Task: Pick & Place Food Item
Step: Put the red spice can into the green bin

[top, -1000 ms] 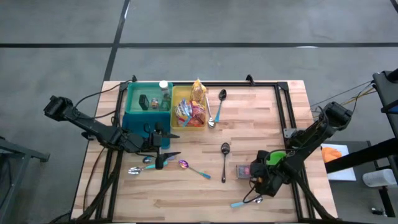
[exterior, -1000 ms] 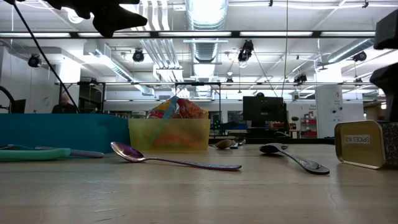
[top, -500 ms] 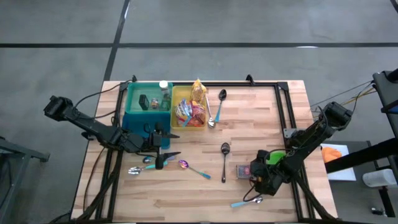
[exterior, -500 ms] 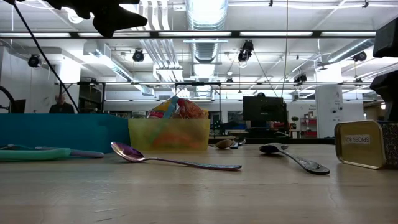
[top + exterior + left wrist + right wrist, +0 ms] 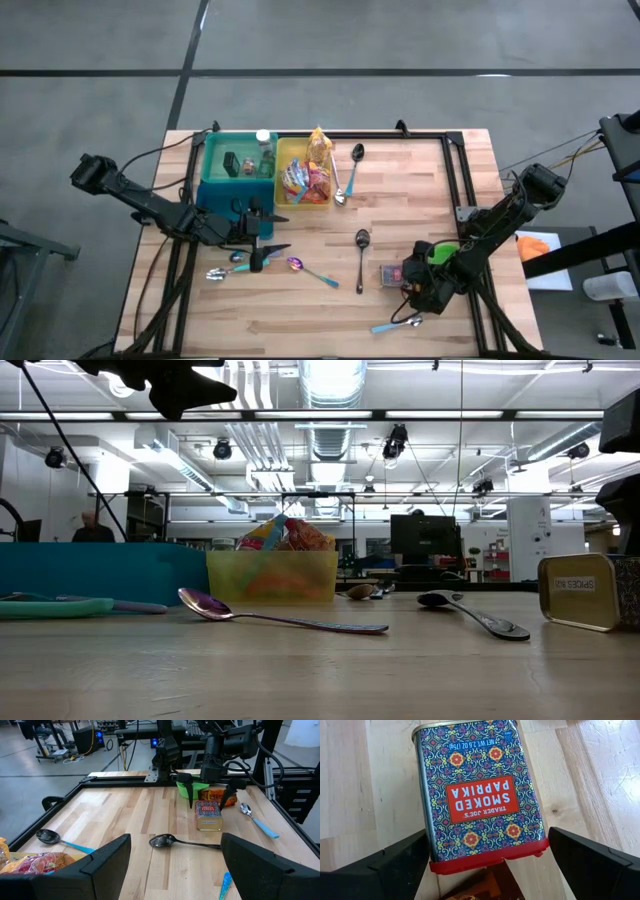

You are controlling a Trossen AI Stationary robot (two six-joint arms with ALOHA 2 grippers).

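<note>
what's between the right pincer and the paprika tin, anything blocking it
A snack packet. The right pincer hangs open directly over the smoked paprika tin, one finger on each side of its red lid end, with an orange-brown snack packet in the gap. The nearest black spoon lies off to the side on the table.

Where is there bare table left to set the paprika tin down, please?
Bare wood lies between the yellow bin and the table's right rail, above the black spoon. Crowded: spoons near the left gripper.
</note>
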